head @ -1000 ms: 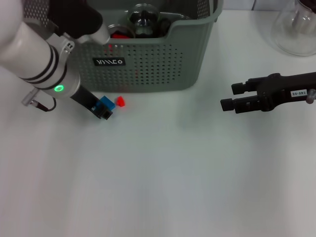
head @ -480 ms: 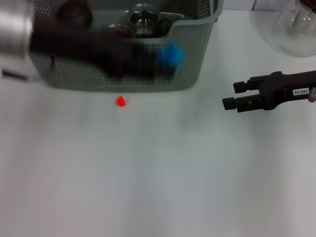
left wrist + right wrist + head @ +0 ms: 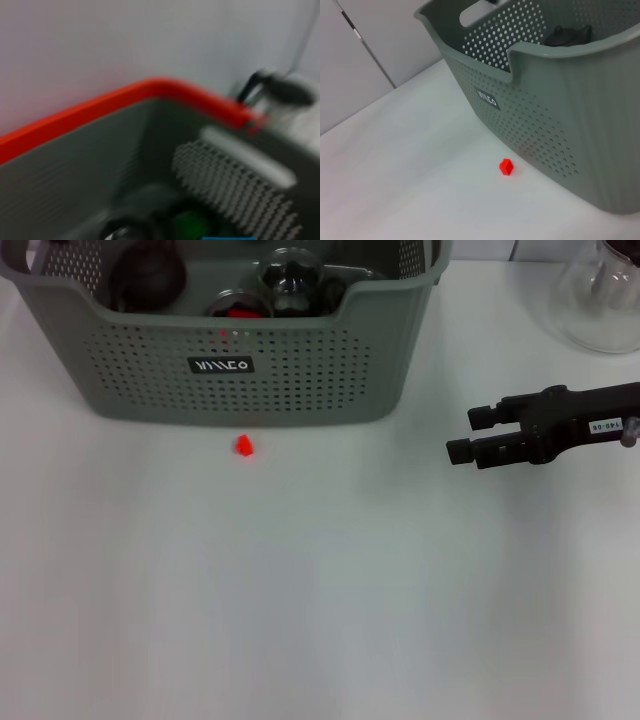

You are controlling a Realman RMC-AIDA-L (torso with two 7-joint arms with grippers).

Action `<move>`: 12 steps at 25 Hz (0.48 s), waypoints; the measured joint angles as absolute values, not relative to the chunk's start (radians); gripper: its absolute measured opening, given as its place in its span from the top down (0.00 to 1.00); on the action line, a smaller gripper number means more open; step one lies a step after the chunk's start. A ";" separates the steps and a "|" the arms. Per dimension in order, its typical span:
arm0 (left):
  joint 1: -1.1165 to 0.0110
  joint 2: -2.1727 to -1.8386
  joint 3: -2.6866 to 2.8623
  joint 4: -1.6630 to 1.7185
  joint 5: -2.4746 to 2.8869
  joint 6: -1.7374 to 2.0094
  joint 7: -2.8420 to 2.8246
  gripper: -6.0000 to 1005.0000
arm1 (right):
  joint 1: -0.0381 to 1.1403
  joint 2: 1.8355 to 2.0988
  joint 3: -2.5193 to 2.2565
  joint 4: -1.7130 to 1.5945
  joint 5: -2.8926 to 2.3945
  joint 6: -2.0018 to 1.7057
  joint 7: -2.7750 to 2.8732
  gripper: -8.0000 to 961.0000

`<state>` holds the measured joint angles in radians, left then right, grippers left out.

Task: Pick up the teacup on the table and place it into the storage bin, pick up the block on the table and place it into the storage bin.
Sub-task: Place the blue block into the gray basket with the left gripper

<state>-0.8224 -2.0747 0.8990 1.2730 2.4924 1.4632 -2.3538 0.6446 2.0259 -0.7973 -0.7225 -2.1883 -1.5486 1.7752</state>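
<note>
1. Taking the basket as my landmark, I find the small red block on the white table, just in front of the basket's front wall, below its black label and close to the wall, though I cannot tell whether it touches.
2. I see dark and glass items inside the basket. Whether one is the teacup, I cannot tell.
3. I have the right claw hovering over the table off the basket's right front corner. Its fingers point toward the basket, stand wide apart, and hold nothing.
4. From that claw, the block lies straight ahead along the fingers' line, well apart, past the basket's corner.
5. The block is too small for me to give a long axis.
6. The left wrist view shows a red-rimmed grey wall and not the left claw itself, but that claw is partly closed, most likely on the blue block.
7. I judge the right arm the nearer visible one; a reach along the front wall must keep clear of it.
</note>
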 joint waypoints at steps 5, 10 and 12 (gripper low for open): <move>-0.891 -2.081 0.904 1.140 2.686 1.341 -2.382 0.58 | 0.646 2.026 -0.798 -0.719 -2.189 -1.548 1.777 0.17; -0.914 -2.087 0.911 1.096 2.757 1.289 -2.392 0.58 | 0.645 2.026 -0.798 -0.718 -2.189 -1.549 1.780 0.17; -0.913 -2.093 0.915 1.093 2.766 1.272 -2.392 0.58 | 0.644 2.026 -0.797 -0.717 -2.189 -1.549 1.780 0.17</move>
